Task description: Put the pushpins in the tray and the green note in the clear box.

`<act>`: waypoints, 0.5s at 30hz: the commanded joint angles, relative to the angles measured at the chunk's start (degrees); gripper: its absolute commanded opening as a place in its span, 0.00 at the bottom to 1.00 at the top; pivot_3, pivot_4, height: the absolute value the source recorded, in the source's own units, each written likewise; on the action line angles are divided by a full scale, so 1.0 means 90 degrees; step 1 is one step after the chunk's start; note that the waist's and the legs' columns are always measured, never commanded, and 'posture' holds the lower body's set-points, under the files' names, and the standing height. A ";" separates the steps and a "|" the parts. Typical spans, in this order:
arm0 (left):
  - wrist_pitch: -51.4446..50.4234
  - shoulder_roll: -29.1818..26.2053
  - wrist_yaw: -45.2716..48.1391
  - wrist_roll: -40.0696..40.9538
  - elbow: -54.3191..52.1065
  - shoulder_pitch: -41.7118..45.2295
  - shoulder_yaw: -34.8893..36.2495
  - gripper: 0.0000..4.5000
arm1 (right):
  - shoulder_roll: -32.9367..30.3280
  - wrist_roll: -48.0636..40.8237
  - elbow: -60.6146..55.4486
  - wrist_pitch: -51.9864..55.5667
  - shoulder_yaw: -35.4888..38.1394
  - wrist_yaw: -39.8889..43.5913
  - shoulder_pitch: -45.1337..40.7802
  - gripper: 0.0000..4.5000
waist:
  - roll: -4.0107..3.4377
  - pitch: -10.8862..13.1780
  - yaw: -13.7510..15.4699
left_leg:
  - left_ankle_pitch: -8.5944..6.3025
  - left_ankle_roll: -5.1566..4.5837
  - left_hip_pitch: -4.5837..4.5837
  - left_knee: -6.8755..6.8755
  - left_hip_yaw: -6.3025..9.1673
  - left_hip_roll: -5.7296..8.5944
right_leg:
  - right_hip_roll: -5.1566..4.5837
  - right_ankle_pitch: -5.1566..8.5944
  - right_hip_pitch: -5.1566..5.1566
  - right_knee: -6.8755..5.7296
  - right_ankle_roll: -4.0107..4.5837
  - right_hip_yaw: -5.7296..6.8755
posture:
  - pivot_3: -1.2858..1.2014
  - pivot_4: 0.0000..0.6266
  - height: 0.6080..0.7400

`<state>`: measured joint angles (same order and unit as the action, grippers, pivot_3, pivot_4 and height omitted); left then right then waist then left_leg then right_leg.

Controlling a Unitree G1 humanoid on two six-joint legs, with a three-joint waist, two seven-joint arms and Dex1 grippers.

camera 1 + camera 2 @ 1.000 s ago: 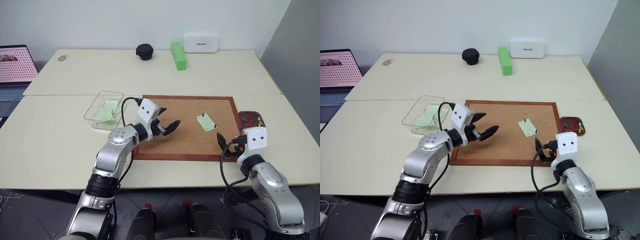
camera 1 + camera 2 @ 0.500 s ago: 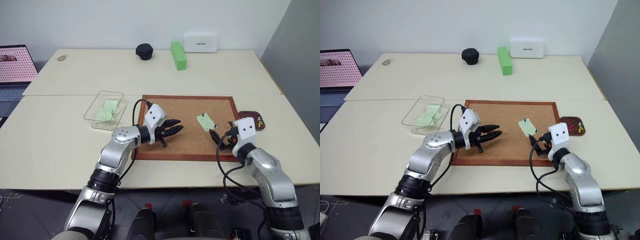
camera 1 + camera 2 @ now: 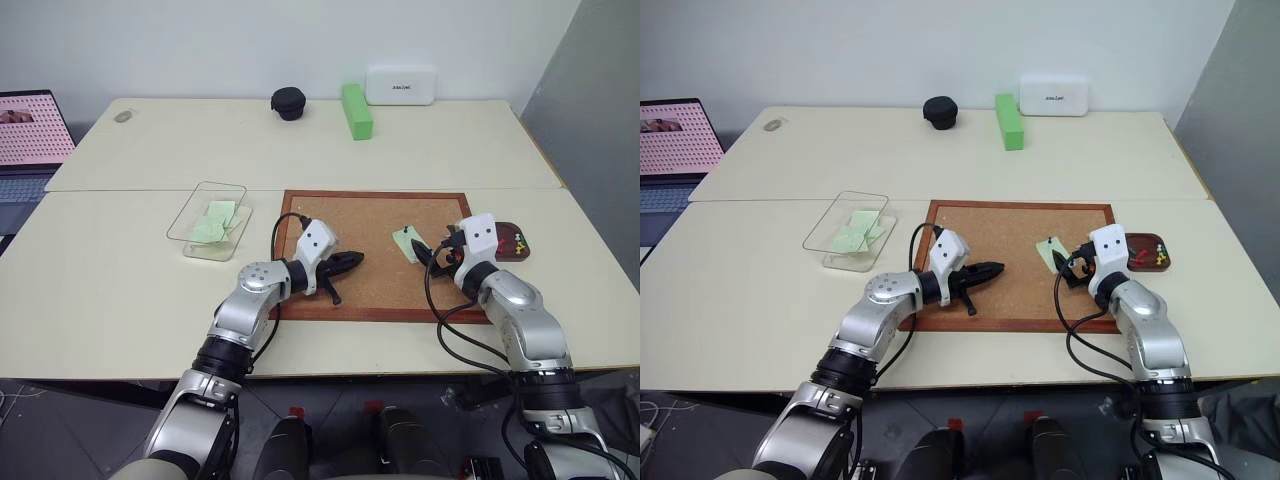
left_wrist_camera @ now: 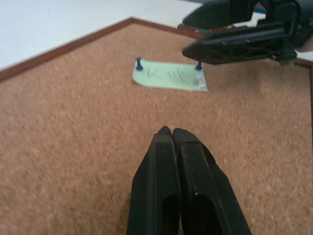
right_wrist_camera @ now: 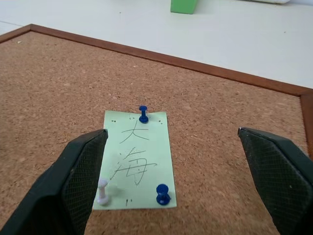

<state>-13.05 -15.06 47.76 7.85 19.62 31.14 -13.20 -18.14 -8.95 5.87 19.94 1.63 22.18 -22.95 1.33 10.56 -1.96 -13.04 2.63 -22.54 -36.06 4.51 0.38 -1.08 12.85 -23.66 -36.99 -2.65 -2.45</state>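
Note:
The green note (image 5: 139, 164) lies pinned to the corkboard (image 3: 370, 225), with handwriting on it. Two blue pushpins (image 5: 143, 113) and a white one (image 5: 102, 190) stick in it. My right gripper (image 5: 172, 132) is open, low over the board, its fingers wide on either side of the note's near end. My left gripper (image 4: 171, 132) is shut on nothing and rests low over the board's left-middle, pointing at the note. The dark red-brown tray (image 3: 1148, 237) sits just right of the board with several coloured pins in it. The clear box (image 3: 183, 222) stands left of the board with green slips inside.
A bright green block (image 3: 357, 110), a black round case (image 3: 289, 102) and a white device (image 3: 401, 85) stand on the far table. A laptop (image 3: 30, 140) is at the far left edge. The table's right edge runs to the right of the tray.
My left gripper has shut and sunk toward the corkboard. My right gripper, still open, has moved forward from the board's near edge up to the note.

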 commanded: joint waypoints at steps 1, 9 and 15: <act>0.0042 -0.0111 -0.0009 -0.0466 0.0365 -0.0058 -0.0344 0.01 | 0.0096 0.0135 0.0700 -0.0459 -0.0103 0.0075 -0.0503 1.00 | -0.0003 -0.0003 0.0007 | 0.0000 0.0000 0.0004 -0.0001 0.0000 -0.0001 | 0.0001 0.0000 0.0003 0.0000 0.0000 0.0000 | 0.52 0.24 1.00; -0.0069 -0.0032 0.0056 -0.0362 0.0098 -0.0126 -0.0307 0.01 | 0.0343 0.0209 0.2001 -0.1038 -0.0197 0.0270 -0.1261 1.00 | -0.0010 -0.0007 -0.0001 | 0.0000 0.0000 0.0034 0.0001 -0.0002 -0.0002 | 0.0000 0.0000 0.0028 -0.0003 0.0000 -0.0002 | 0.52 0.24 1.00; -0.0065 -0.0020 -0.0038 -0.0368 -0.0029 -0.0050 -0.0241 0.00 | 0.0475 0.0255 0.2851 -0.1376 -0.0151 0.0252 -0.1646 0.91 | -0.0011 -0.0007 0.0000 | 0.0000 0.0000 0.0035 0.0001 -0.0001 -0.0002 | -0.0001 0.0000 0.0028 -0.0003 0.0001 -0.0003 | 0.52 0.24 1.00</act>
<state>-12.42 -15.31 47.51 5.70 19.73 31.44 -14.41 -14.05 -6.84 30.16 9.61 -0.56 24.48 -35.92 1.24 10.49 -1.96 -13.04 2.63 -22.23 -36.04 4.50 0.37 -1.09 12.84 -23.41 -37.02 -2.65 -2.48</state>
